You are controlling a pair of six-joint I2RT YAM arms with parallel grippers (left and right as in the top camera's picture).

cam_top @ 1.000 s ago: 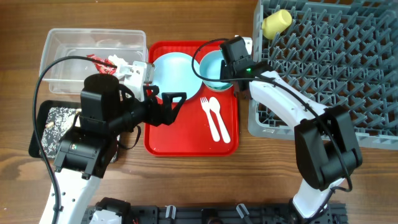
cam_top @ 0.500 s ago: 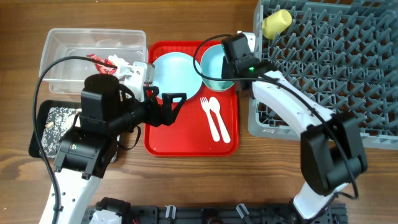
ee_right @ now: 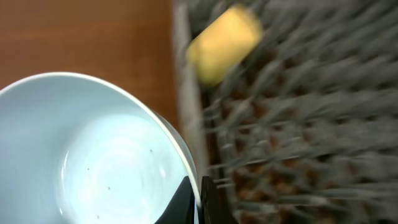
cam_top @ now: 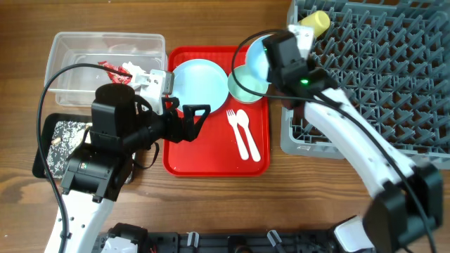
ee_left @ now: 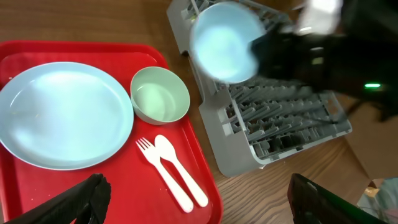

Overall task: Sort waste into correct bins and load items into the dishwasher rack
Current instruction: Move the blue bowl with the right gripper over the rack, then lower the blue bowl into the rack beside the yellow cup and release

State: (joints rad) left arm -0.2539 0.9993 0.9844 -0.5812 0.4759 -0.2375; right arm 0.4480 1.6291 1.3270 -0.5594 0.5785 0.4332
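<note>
Bowl: pale blue bowl [ee_right: 93, 155] filling the lower left, its inside facing the camera, with a few tiny dark specks in it.
Right gripper: right gripper [ee_right: 200, 199] at the bowl's right rim, its fingers pinched tight on that rim.
Yellow cup: yellow cup [ee_right: 224, 43], blurred, up and right of the bowl, lying among the pegs.
Rack: grey rack [ee_right: 298, 124], blurred, right of the bowl, its wall just beside the rim.
Table: brown wooden table [ee_right: 81, 31] above the bowl.
</note>
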